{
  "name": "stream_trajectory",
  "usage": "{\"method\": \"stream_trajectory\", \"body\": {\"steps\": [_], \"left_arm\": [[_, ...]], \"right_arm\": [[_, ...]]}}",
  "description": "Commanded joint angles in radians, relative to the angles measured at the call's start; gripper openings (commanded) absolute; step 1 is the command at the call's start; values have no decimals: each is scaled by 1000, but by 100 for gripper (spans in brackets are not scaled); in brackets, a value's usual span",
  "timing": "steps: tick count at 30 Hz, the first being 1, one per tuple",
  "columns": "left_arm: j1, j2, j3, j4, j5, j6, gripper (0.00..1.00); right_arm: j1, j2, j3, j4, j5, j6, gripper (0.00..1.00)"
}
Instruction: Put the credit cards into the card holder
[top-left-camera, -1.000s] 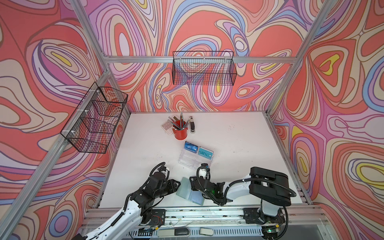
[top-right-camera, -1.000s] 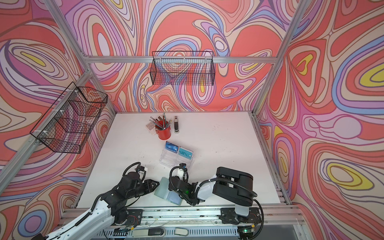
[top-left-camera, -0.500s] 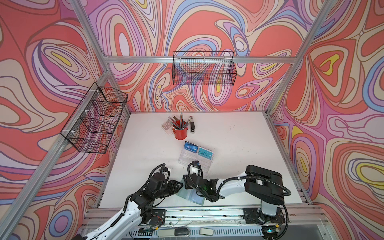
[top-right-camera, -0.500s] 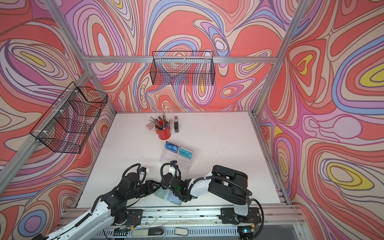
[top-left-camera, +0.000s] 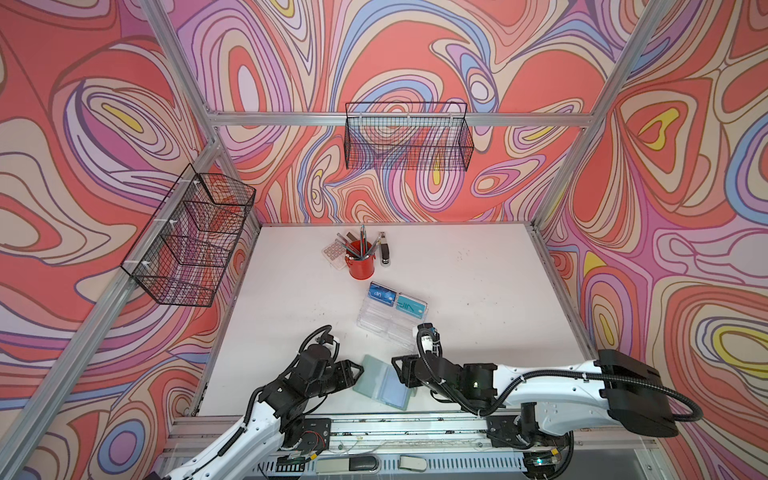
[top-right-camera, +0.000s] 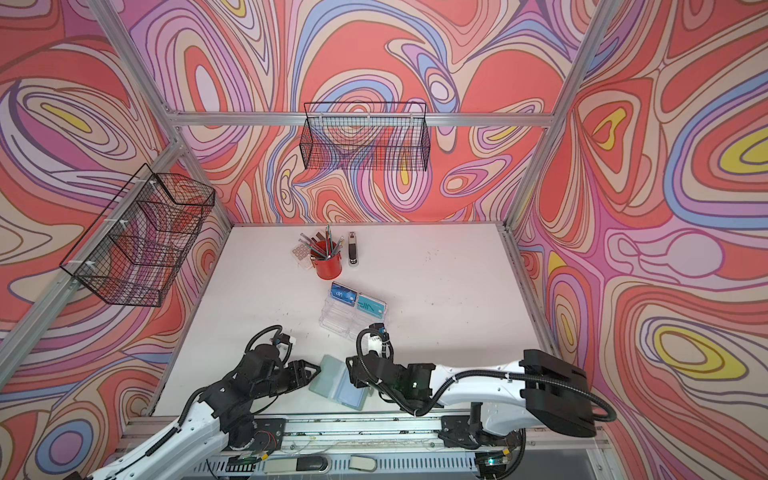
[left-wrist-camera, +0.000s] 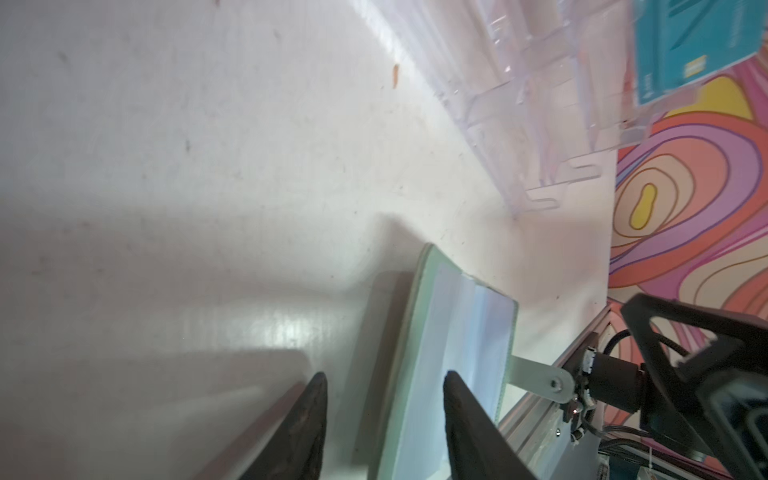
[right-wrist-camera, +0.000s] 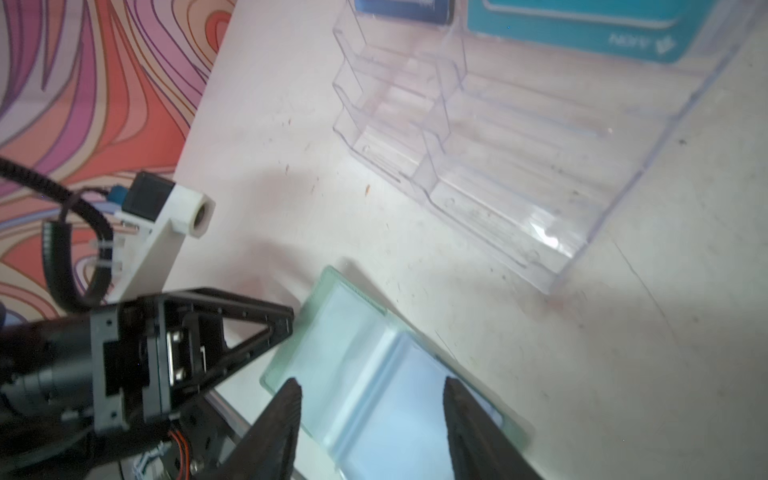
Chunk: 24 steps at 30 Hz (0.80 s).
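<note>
Card holder (top-left-camera: 380, 380) lay open and flat near the desk's (top-left-camera: 478, 291) front edge, between both arms, probably so its sleeves faced up for loading. Left fingers (left-wrist-camera: 465, 419) stood parted astride its outer cover edge, clamping nothing. Right fingers (right-wrist-camera: 282, 428) hung parted over the opposite page, empty. Both arms reached low, pointing inward. Blue card (top-left-camera: 381, 294) and teal card (top-left-camera: 410, 306) sat in the clear stand (top-left-camera: 386, 324) behind.

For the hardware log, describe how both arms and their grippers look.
The left arm and right arm have glossy white links and black joints, each trailed by a looping black corrugated cable. The right arm has a bulky black housing. The left gripper and right gripper are matte black, with tapering fingers on cut-out triangular frames. No markings are legible.
</note>
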Motion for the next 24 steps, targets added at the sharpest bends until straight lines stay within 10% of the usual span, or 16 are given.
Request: {"method": "stream_trajectory", "body": {"steps": [1, 16, 24], "left_arm": [[-3, 75, 19, 55, 29, 34, 50], [-3, 124, 52, 31, 23, 68, 50], [-3, 55, 50, -25, -2, 62, 50]], "right_arm": [[29, -37, -37, -131, -56, 27, 59], [71, 171, 30, -237, -51, 28, 57], [77, 185, 71, -293, 27, 52, 18]]}}
